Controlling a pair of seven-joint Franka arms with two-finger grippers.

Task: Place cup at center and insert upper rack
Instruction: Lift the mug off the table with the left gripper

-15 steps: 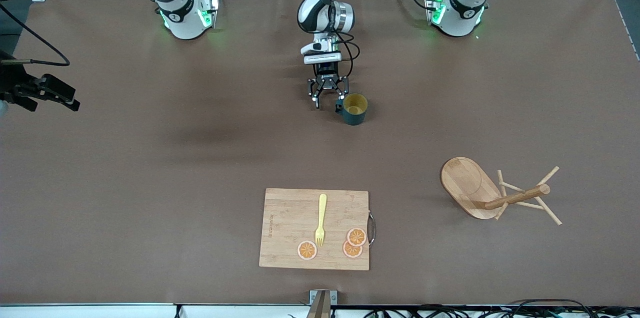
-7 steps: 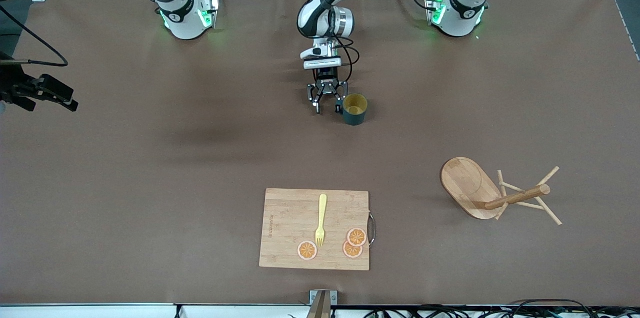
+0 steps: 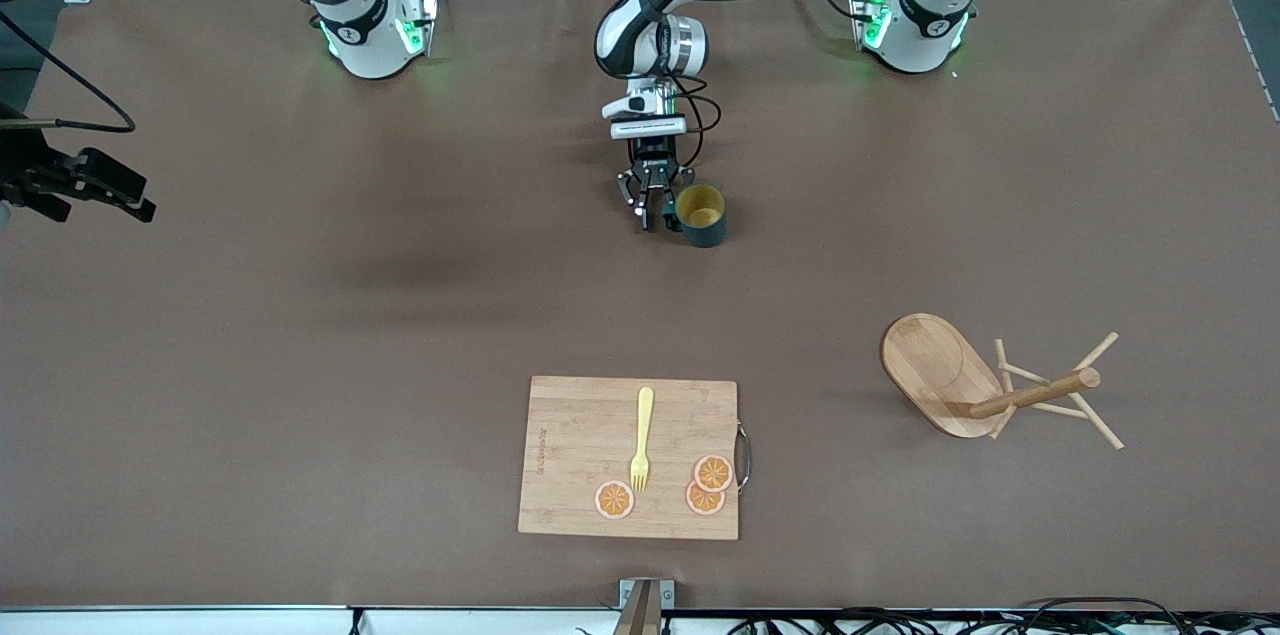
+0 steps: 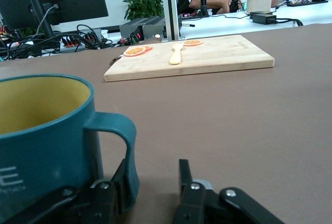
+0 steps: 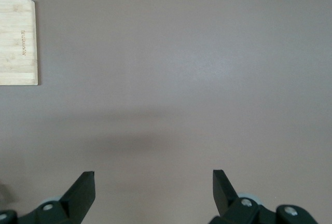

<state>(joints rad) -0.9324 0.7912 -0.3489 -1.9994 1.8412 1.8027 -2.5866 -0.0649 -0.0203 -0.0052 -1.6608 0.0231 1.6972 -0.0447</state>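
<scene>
Cup (image 3: 702, 213) shifted, handle between narrowed left gripper (image 3: 655, 210) fingers.

1. A brown table (image 3: 300, 365) carries everything.
2. The cup (image 3: 702, 213) stands upright near the middle.
3. The upper rack (image 3: 985, 385) lies tipped over toward the left arm's end.
4. A cutting board (image 3: 580, 455) lies flat nearest the front camera.

The left hand (image 3: 655, 217) now has its fingers (image 4: 188, 180) drawn much closer together than a second ago, narrowing around the handle (image 4: 126, 154) of the cup (image 3: 701, 215), with a gap left at one finger. The cup has shifted slightly toward the right arm's end of the worktop (image 3: 300, 315) and turned a little
</scene>
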